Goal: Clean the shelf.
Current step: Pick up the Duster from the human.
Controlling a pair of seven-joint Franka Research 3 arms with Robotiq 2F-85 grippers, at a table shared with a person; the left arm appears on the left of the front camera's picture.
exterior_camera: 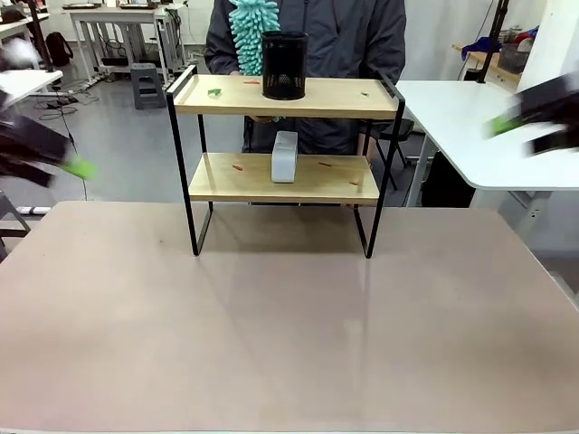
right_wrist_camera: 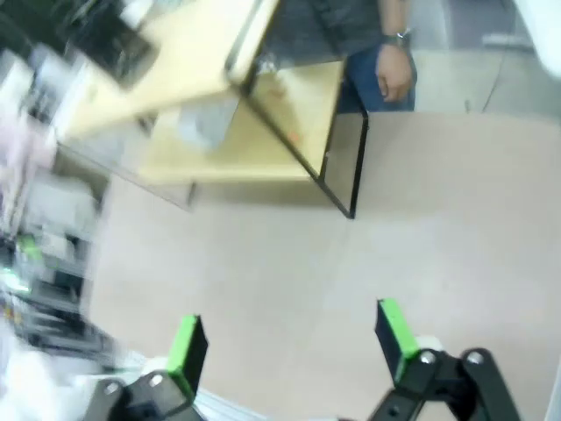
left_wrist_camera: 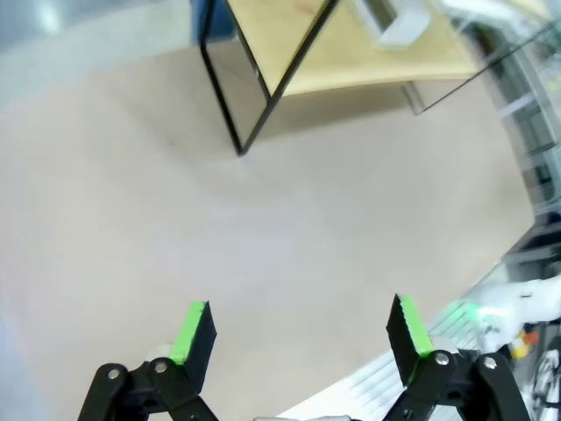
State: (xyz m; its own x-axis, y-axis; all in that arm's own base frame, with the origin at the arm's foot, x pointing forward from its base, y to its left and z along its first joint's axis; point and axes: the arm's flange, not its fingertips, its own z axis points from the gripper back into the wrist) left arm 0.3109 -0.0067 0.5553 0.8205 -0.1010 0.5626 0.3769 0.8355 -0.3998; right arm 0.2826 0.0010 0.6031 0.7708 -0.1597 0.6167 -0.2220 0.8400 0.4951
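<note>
The shelf [exterior_camera: 226, 177] stands at the far middle of the table, two light wooden boards in a black frame. A black mesh cup [exterior_camera: 284, 65] stands on its top board and a white box [exterior_camera: 284, 155] on the lower one, with small red and green scraps on both. A person behind holds a teal duster [exterior_camera: 246, 29]. My left gripper [exterior_camera: 72, 165] is blurred at the left edge, my right gripper [exterior_camera: 507, 124] blurred at the right. Both wrist views show open jaws, left gripper [left_wrist_camera: 300, 328] and right gripper [right_wrist_camera: 289, 338], over bare table with the shelf [left_wrist_camera: 351, 61] [right_wrist_camera: 237, 132] ahead.
A wide stretch of tan table [exterior_camera: 289, 334] lies free in front of the shelf. A white table [exterior_camera: 479, 127] stands at the right behind. The person's hand [right_wrist_camera: 396, 79] hangs beside the shelf in the right wrist view.
</note>
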